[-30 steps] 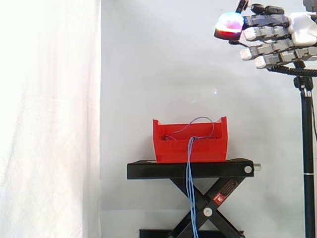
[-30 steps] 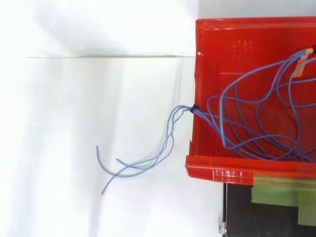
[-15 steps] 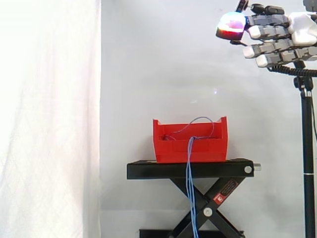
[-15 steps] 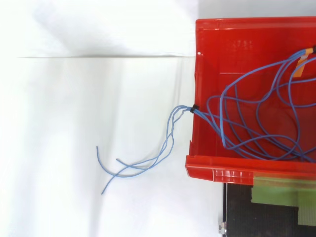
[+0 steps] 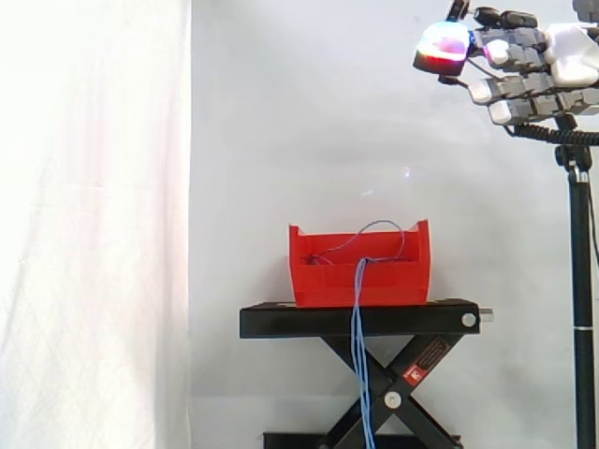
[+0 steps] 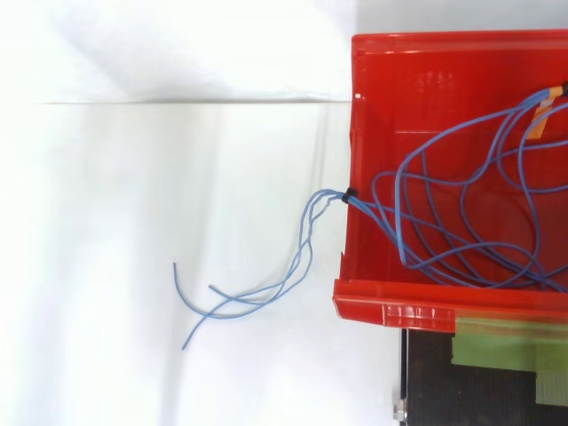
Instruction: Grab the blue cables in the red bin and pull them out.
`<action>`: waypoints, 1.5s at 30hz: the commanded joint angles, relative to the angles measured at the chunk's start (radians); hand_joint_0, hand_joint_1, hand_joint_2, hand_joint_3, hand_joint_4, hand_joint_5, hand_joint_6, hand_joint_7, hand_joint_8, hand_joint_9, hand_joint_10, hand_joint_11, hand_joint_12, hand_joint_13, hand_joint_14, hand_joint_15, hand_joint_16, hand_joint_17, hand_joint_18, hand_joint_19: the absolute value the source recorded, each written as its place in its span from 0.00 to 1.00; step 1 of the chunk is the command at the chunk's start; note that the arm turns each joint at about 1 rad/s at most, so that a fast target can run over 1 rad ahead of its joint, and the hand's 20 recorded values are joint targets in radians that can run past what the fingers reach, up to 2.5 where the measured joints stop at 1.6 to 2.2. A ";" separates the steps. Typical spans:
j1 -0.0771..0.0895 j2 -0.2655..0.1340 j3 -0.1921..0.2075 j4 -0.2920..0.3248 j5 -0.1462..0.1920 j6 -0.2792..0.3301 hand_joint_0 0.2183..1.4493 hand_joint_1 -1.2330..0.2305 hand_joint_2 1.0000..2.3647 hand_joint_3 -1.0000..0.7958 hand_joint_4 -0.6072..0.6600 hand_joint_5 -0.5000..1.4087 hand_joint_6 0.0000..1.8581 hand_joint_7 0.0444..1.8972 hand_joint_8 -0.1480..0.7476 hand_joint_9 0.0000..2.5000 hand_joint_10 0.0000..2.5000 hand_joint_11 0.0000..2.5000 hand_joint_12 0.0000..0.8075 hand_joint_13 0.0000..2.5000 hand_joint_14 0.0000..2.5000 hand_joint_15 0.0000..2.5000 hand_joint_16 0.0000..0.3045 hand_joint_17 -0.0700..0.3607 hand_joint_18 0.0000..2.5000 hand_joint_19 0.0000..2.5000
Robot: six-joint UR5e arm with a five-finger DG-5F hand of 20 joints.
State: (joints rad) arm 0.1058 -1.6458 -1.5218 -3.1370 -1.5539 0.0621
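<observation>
A red bin (image 5: 328, 281) stands on a black scissor stand (image 5: 356, 320). Blue cables (image 6: 461, 213) loop inside the bin (image 6: 373, 133). A bundle of them, held by a black tie (image 6: 351, 194), passes over the bin's wall and hangs down in front of the stand (image 5: 358, 365), with loose ends spreading out below. My hand (image 5: 552, 56) hovers high up and to the right of the bin, far from the cables. Its fingers reach out leftward, one tip glowing red and white, and they hold nothing.
A black tripod pole (image 5: 581, 309) rises at the right edge, just beside the stand. Green tape (image 6: 506, 342) lies on the stand's top next to the bin. A white curtain (image 5: 94, 224) hangs on the left.
My hand has drifted slightly to the right and its lower fingers have drawn back a little. The bin and the cables have not moved.
</observation>
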 commanded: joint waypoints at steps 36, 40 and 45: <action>0.000 0.000 0.000 -0.005 -0.002 0.000 0.42 0.28 0.00 0.00 0.65 0.45 0.00 0.07 0.50 0.28 0.00 0.10 0.46 0.21 0.00 0.08 0.17 0.43 0.16 0.09; 0.000 0.001 0.000 -0.005 0.000 0.000 0.42 0.28 0.00 0.00 0.65 0.45 0.00 0.07 0.49 0.28 0.00 0.10 0.47 0.19 0.00 0.07 0.17 0.43 0.15 0.09; 0.002 0.001 0.000 -0.008 -0.006 -0.003 0.40 0.27 0.00 0.00 0.63 0.44 0.00 0.06 0.46 0.23 0.00 0.06 0.46 0.11 0.00 0.04 0.17 0.44 0.07 0.06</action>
State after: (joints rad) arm 0.1066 -1.6455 -1.5218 -3.1420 -1.5579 0.0615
